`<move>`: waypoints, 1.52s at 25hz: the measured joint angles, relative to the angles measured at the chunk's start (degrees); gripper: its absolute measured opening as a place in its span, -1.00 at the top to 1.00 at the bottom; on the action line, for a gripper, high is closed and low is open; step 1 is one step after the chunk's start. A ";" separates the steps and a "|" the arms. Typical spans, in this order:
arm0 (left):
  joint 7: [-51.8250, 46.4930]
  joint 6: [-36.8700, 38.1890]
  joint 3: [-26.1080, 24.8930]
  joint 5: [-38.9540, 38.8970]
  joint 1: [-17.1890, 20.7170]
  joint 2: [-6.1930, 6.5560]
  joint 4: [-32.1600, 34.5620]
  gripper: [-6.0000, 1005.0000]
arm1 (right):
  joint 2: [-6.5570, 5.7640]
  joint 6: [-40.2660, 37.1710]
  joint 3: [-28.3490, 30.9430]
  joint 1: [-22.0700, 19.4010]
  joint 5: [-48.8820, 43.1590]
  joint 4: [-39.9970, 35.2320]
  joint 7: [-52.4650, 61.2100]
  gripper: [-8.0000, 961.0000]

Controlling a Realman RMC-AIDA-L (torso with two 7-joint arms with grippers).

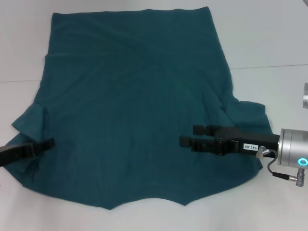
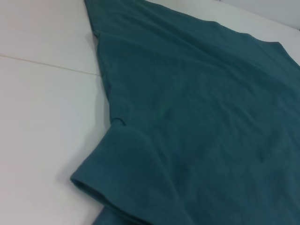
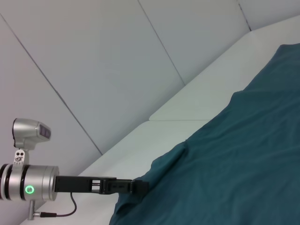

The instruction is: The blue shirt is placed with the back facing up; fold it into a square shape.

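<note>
The blue shirt (image 1: 134, 101) lies spread flat on the white table (image 1: 269, 43), plain side up, with the collar end nearest me. My right gripper (image 1: 190, 136) hovers over the shirt's right part near the right sleeve (image 1: 248, 113); it is open with nothing between its fingers. My left gripper (image 1: 48, 143) reaches in low from the left, its tip at the edge of the left sleeve (image 1: 31, 122). In the right wrist view the left gripper (image 3: 138, 185) touches the shirt's edge (image 3: 154, 168). The left wrist view shows the left sleeve (image 2: 112, 173) and the shirt's back (image 2: 201, 103).
A seam (image 1: 269, 66) runs across the white table. A metal part (image 1: 305, 96) shows at the right border of the head view. Bare tabletop surrounds the shirt on the left, right and front. Grey wall panels (image 3: 93, 56) rise behind the table.
</note>
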 joint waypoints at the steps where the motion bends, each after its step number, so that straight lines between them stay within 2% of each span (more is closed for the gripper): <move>1: 0.01 0.00 0.01 0.04 -0.08 0.02 -0.07 -0.57 | 0.00 0.00 0.00 0.07 0.00 0.00 0.00 -0.90; 24: 0.50 -2.93 1.50 0.79 -1.39 -0.05 0.37 -0.28 | 0.00 0.00 0.00 -0.01 0.17 0.00 0.00 -0.90; 29: 0.13 -3.06 1.50 1.18 -1.70 0.04 0.31 0.18 | 0.00 0.00 0.00 0.03 0.23 0.00 -0.04 -0.90; 38: 0.13 -3.17 1.49 1.38 -2.17 0.17 -0.05 0.56 | 0.00 0.00 0.00 0.26 0.22 -0.14 -0.04 -0.90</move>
